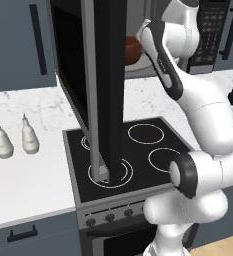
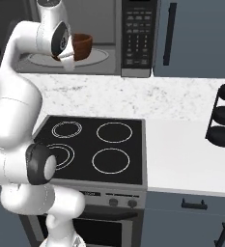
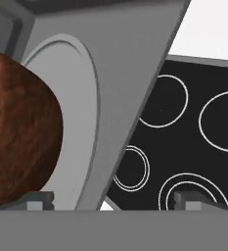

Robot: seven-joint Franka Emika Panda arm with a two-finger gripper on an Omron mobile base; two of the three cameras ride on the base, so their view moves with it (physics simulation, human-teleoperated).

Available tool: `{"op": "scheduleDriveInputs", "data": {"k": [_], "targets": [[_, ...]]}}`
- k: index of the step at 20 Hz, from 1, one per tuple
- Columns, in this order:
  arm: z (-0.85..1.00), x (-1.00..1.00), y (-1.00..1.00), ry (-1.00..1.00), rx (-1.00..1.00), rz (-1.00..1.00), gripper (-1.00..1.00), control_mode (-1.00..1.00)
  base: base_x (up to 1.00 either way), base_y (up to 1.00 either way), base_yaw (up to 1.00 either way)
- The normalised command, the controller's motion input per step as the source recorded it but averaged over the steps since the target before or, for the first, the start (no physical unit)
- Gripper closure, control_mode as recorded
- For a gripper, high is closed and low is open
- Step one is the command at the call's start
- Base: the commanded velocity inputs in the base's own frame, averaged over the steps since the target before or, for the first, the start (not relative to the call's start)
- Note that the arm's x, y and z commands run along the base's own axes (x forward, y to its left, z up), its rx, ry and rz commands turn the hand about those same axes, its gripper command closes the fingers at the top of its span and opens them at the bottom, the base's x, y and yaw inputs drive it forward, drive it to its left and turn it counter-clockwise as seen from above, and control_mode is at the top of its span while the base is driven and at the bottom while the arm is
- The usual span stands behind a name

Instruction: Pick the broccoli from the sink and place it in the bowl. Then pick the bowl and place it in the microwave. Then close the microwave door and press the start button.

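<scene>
My arm (image 1: 203,125) is a chain of smooth, glossy white rounded links, with dark charcoal bands at the joints (one circles a round cap low down). My two finger tips (image 3: 37,200) are small, dark grey, blocky stubs.

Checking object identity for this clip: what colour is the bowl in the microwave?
Reddish-brown, wood-like; the bowl shows best in the right base view.

Kitchen: black stovetop (image 2: 97,149) frame centre, knobbed oven below, microwave (image 2: 139,36) at top, marble counter (image 2: 181,159) right, blue-grey cabinets.
</scene>
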Motion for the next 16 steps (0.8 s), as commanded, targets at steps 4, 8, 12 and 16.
{"op": "scheduleDriveInputs", "data": {"k": [4,8,12,16], "targets": [[-0.21,-1.0,-0.16,-0.26,0.04,0.0,-1.0,-1.0,0.0,0.0,0.0],[-0.85,-1.0,0.11,-0.03,-0.02,0.01,-1.0,-1.0,0.0,0.0,0.0],[-1.0,-1.0,0.58,0.08,-0.15,0.07,-1.0,-1.0,0.0,0.0,0.0],[-0.72,-1.0,0.54,-0.08,-0.02,0.04,-1.0,-1.0,0.0,0.0,0.0]]}}
